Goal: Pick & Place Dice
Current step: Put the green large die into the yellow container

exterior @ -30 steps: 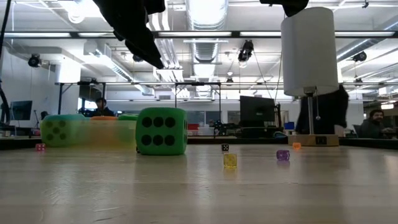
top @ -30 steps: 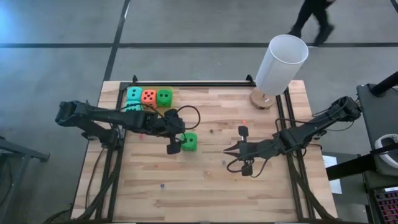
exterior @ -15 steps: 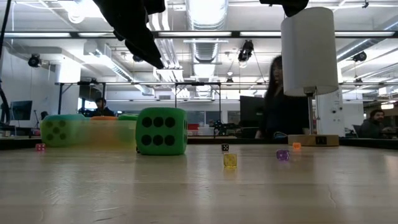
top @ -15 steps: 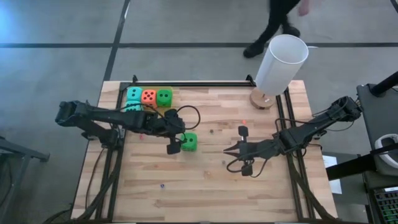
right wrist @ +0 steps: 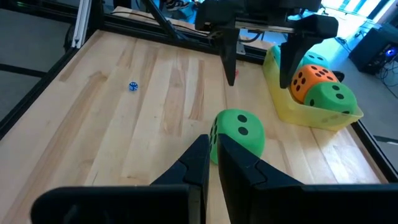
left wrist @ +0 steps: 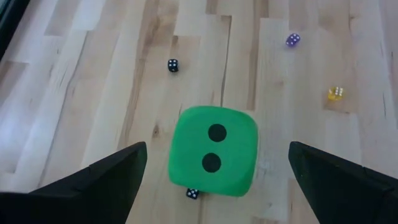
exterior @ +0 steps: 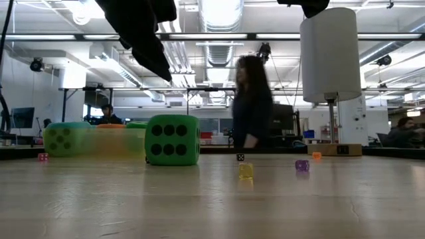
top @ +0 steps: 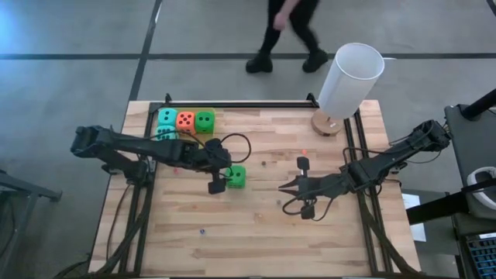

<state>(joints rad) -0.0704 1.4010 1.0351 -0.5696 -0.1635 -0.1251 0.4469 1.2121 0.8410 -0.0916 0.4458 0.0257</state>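
Bare wood all round the green die (top: 235,177) — yellow tray (right wrist: 287,107) well apart, tiny dice (left wrist: 173,65) scattered nearby

Big robot lab or workshop. Wood table (top: 256,209) on grey floor, computer screens (exterior: 20,118) on desks behind, pipes and long lights (exterior: 219,13) on ceiling, person (exterior: 251,103) walking past.

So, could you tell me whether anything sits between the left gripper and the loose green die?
Nothing visible does. The left gripper is open, its fingers either side of the green die. Only a tiny black die lies against its near edge.
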